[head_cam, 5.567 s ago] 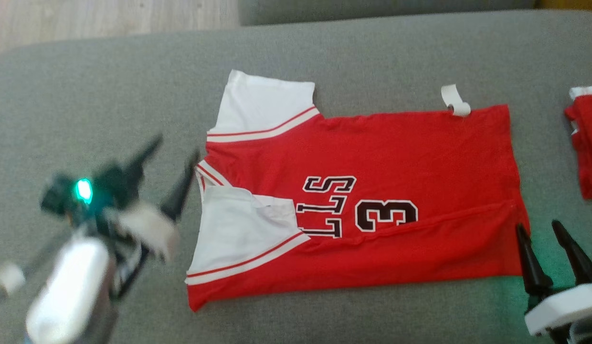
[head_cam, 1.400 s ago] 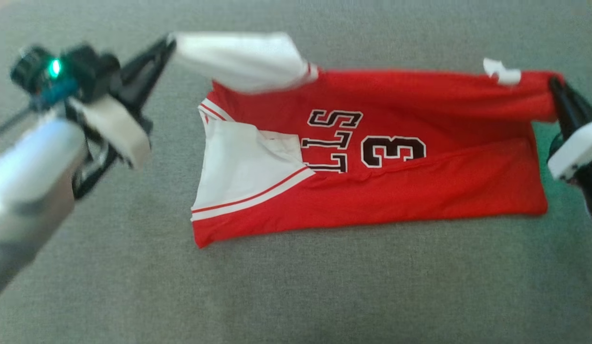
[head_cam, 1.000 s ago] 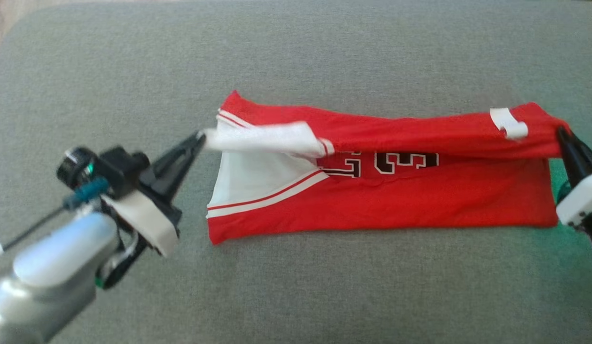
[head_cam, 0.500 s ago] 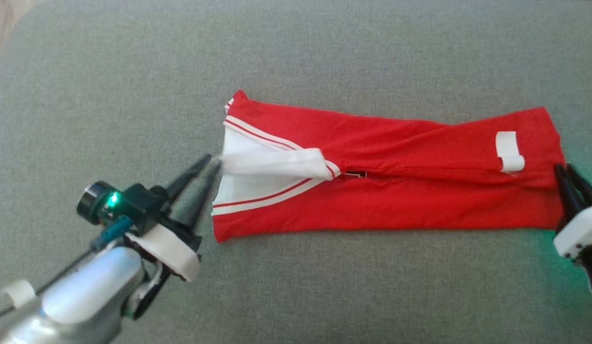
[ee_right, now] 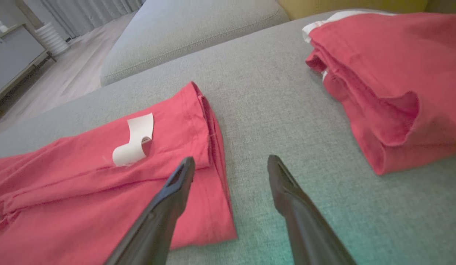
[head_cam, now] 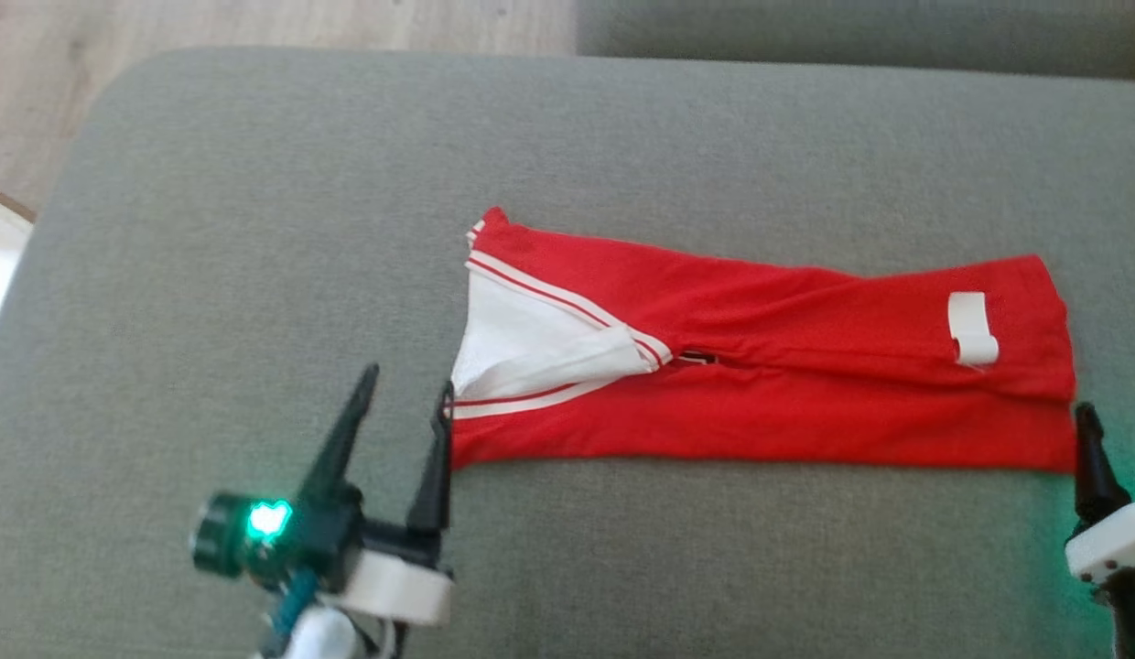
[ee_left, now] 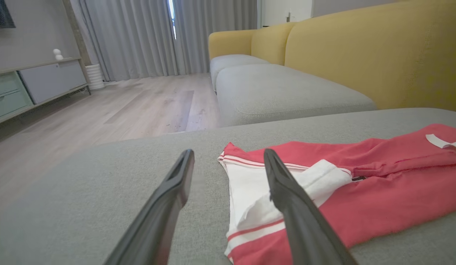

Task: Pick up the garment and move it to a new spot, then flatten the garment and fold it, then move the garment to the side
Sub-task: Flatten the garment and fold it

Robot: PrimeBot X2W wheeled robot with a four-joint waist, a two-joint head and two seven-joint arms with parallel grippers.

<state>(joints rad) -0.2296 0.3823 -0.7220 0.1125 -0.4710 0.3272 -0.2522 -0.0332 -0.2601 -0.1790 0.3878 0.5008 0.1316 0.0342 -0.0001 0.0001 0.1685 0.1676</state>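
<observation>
A red garment (head_cam: pixel 760 403) lies folded lengthwise on a grey sofa cushion (head_cam: pixel 256 229), with the left tool (head_cam: pixel 408 383) and right tool (head_cam: pixel 1117 419) at its ends, both spread wide and empty.

garment (head_cam: pixel 805 421) on cushion (head_cam: pixel 256 229); folded pile (ee_right: pixel 389 73) apart beside its hem.

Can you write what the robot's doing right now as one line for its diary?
step: fold | shirt: long folded strip, flat on cushion | left gripper: open, at sleeve end, empty | right gripper: open, at hem end, empty
</observation>
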